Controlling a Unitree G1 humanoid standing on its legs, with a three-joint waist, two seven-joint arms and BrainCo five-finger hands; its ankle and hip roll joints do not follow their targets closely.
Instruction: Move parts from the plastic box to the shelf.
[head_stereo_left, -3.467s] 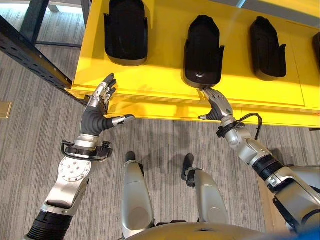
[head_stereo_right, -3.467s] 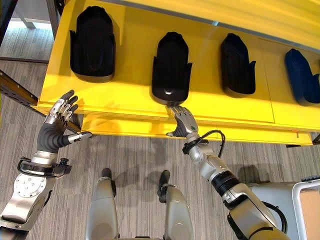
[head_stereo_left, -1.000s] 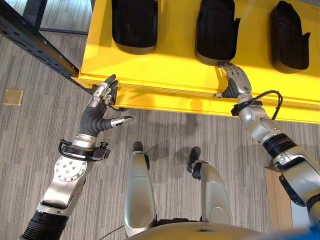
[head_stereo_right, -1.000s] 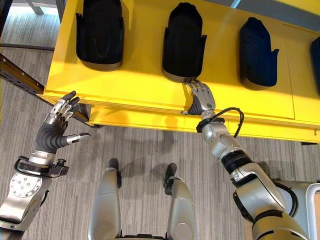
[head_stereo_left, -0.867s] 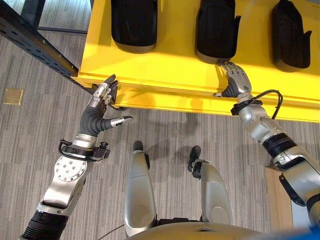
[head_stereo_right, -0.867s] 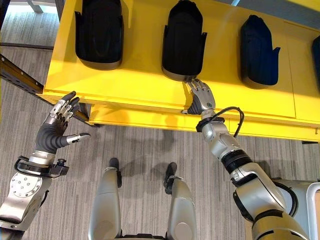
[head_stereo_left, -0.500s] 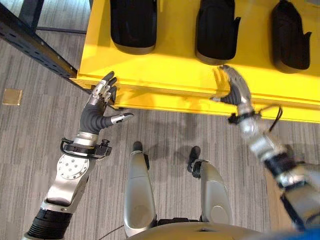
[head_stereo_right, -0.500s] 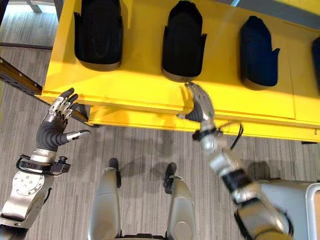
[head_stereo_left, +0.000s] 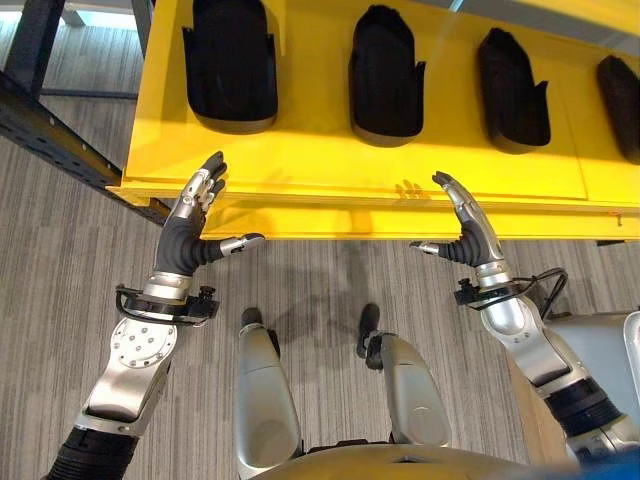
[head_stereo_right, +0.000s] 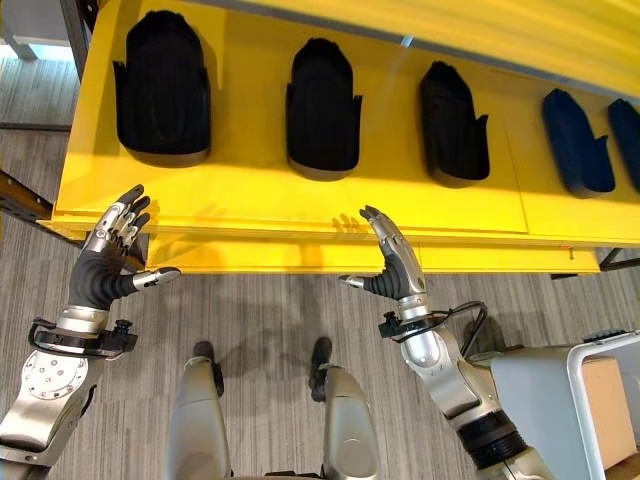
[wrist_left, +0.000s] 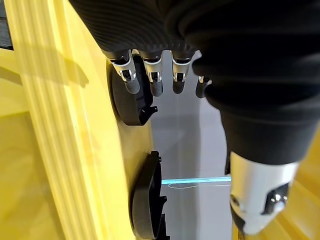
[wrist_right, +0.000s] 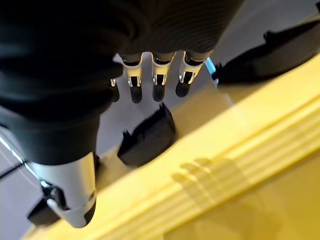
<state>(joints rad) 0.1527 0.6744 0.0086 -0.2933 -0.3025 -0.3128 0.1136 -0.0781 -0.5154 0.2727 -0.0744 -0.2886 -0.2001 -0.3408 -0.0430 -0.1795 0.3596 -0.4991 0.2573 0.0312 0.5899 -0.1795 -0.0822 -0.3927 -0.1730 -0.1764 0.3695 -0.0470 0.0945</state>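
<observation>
Several black moulded parts lie in a row on the yellow shelf (head_stereo_left: 330, 160): one at the left (head_stereo_left: 230, 65), one in the middle (head_stereo_left: 385, 75), one further right (head_stereo_left: 512, 90). Two dark blue parts (head_stereo_right: 575, 140) lie at the far right. My left hand (head_stereo_left: 190, 230) is open and empty, raised in front of the shelf's front edge at its left end. My right hand (head_stereo_left: 468, 235) is also open and empty, held just off the front edge below the middle part. In the right wrist view its straight fingers (wrist_right: 160, 82) point at a black part (wrist_right: 147, 137).
A dark steel rack beam (head_stereo_left: 50, 120) runs diagonally at the left, beside the shelf's corner. At the lower right stands a grey trolley (head_stereo_right: 530, 385) with a white frame and a brown box (head_stereo_right: 610, 405). Grey carpet floor lies below the shelf.
My right hand has come off the middle black part and drawn back from the shelf edge, fingers straight. The left hand stays where it was. The camera has shifted.
</observation>
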